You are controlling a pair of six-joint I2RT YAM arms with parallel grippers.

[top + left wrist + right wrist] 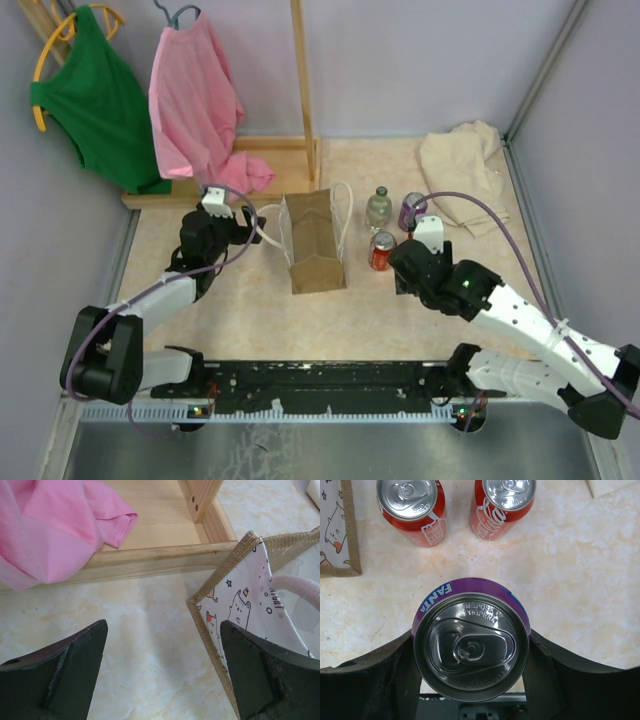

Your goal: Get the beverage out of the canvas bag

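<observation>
We judge the Fanta can (471,645) stiff but slick, so our right tool (472,652) pinches its sides; our left tool (165,630) stands spread at the canvas bag (260,605).

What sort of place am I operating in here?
Probably a staged robot test cell, not a home: plain partition walls box in a marble-patterned tabletop, with a wooden clothes rack, a hung pink garment and the canvas bag as props.
</observation>
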